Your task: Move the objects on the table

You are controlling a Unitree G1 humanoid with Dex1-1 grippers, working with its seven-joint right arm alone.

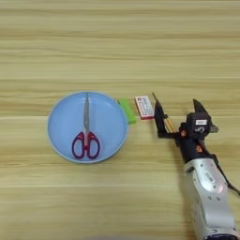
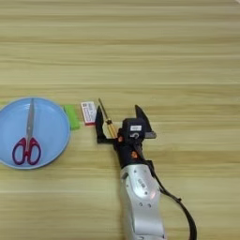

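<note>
A light wooden table (image 1: 117,42) with horizontal grain stripes is filling the whole view. On its left half a round light-blue plate (image 1: 63,115) is sitting, and red-handled scissors (image 1: 86,133) are lying inside it — blades pointing to the far side, handles toward the near rim. Just beside the plate's right rim a small bright green block (image 1: 127,110) is resting, and right of that a small red-and-white flat box (image 1: 144,107) is lying close by.

The right arm is reaching in from the near right edge, its silver forearm (image 1: 209,197) leading up to the gripper (image 1: 181,116). Its two black fingers are standing spread wide apart — the left one (image 1: 160,117) is sitting just right of the box. A thin orange-handled screwdriver (image 2: 107,121) is lying slanted between the fingers, its metal tip pointing far-left toward the box, and the fingers are not closing on it.
</note>
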